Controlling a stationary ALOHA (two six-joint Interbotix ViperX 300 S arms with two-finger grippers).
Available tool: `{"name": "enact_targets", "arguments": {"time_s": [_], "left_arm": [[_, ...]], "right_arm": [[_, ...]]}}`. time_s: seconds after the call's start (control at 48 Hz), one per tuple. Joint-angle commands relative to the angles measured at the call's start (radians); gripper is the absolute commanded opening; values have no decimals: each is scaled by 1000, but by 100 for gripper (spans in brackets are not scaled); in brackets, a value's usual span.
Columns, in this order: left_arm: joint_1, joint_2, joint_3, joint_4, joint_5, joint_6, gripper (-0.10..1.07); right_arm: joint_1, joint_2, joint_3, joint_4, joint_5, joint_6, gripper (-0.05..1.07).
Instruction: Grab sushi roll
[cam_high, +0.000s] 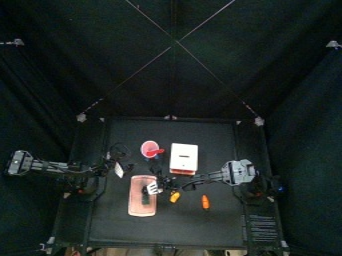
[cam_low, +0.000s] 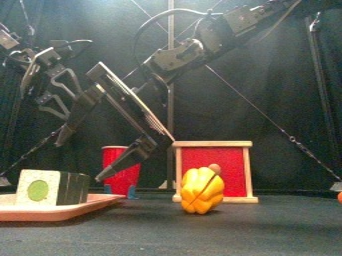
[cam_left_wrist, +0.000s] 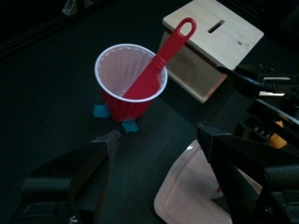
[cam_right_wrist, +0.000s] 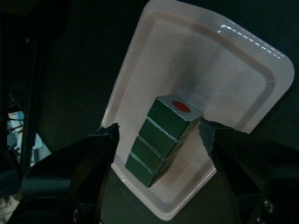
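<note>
The sushi roll (cam_right_wrist: 159, 144) is a dark green block with a white end and a red centre, lying on a pale pink tray (cam_right_wrist: 251, 79). In the front view the sushi roll (cam_low: 51, 187) sits at the left on the tray (cam_low: 60, 206). My right gripper (cam_right_wrist: 162, 131) is open and low over the tray, one finger on each side of the roll. I cannot tell whether the fingers touch it. My left gripper (cam_left_wrist: 155, 145) is open wide and empty, hanging above the table between the tray and a red cup.
The red cup (cam_left_wrist: 128, 83) holds a red knife and stands beside a wooden box (cam_left_wrist: 212, 39) with a red face (cam_low: 214, 170). A yellow-orange pepper (cam_low: 201, 190) lies in front of the box. Another small orange piece (cam_high: 206, 202) lies to the right of the tray.
</note>
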Motion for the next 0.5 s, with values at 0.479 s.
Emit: {"name": "enact_targets", "arguments": {"time_s": [0.479], "left_arm": [[-5, 2, -28, -17, -71, 3, 102]], "right_arm": [[21, -245, 100, -229, -23, 0, 101]]}}
